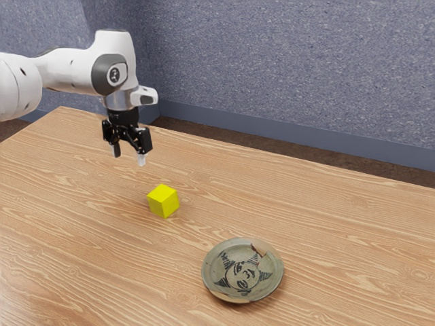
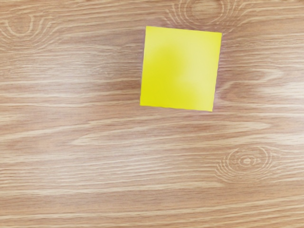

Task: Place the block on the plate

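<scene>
A speckled blue-grey wall (image 1: 292,61) rises at the far side of the room, with a smooth blue-grey skirting board (image 1: 285,130) along its foot and a strip of brown floor (image 1: 285,148) below. In front is the bench (image 1: 81,251), its light brown wood marked by pale, wavy grain. The wrist view shows that grain closely, including rounded knots near the block (image 2: 180,69).

The white arm (image 1: 68,70) comes in from the exterior view's left. A dark emblem (image 1: 114,73) sits on its rounded joint, too small to read. The block is a plain yellow cube with flat faces and crisp edges, brighter on top than on its sides. In the wrist view, its top looks nearly square, with a paler sheen over part of it.

It rests flat on the bench, nearer than the claw (image 1: 129,155) and farther away than the plate (image 1: 221,291), between the two in the exterior view. The claw hangs above the bench with its fingers (image 1: 141,159) spread wide, apart from the block. The plate lies near, toward the exterior view's right from the block. It is round and grey-green, with a brown patch on its far rim and a dark drawing of a face ringed by striped points.
</scene>
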Motion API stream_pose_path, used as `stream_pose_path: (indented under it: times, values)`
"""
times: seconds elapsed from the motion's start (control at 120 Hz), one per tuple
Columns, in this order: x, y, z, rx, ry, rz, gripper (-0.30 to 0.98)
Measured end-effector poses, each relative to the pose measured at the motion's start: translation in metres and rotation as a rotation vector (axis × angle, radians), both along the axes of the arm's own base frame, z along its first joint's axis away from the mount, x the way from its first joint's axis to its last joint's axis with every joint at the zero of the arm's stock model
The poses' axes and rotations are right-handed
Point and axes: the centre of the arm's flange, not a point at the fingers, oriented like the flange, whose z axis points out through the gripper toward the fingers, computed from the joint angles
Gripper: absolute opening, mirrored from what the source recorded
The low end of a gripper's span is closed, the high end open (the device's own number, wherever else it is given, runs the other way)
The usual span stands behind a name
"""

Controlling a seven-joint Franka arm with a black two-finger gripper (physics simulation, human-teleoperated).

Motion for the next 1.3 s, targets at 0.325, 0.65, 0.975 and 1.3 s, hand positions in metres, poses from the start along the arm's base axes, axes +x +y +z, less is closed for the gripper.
stream_pose_path:
  times: [0.325,0.65,0.975,1.3]
  values:
    - [0.023,-0.002,-0.040,-0.024,0.012,-0.023,0.69]
    - [0.038,-0.002,-0.071,-0.031,0.014,-0.041,0.69]
    - [0.051,-0.009,-0.107,-0.046,0.038,-0.060,0.69]
    - [0.060,-0.010,-0.138,-0.049,0.061,-0.070,0.69]
